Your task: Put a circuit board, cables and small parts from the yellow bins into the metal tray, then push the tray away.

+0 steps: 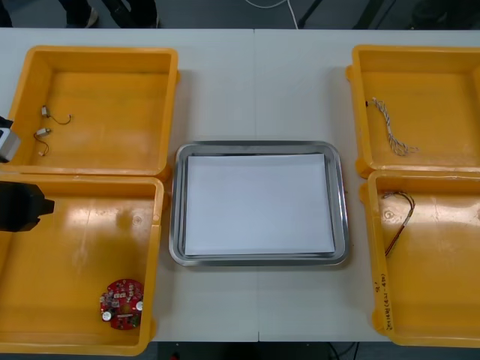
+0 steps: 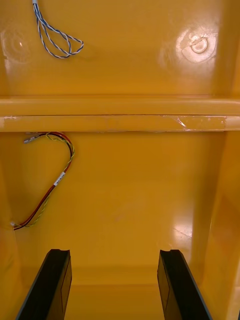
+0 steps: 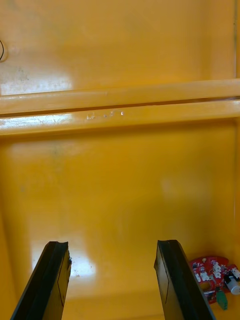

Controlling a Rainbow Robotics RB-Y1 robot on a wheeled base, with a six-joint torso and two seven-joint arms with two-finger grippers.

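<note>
While it lies flat, the red circuit board [image 1: 121, 303] looks round.

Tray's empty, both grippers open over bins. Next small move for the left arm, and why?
Probably slide the left gripper sideways over the circuit board, then lower. Its open fingers stand above bare bin floor, the board lies just outside one finger, and the tray holds nothing. The right gripper hovers open near the red and yellow cable.
</note>
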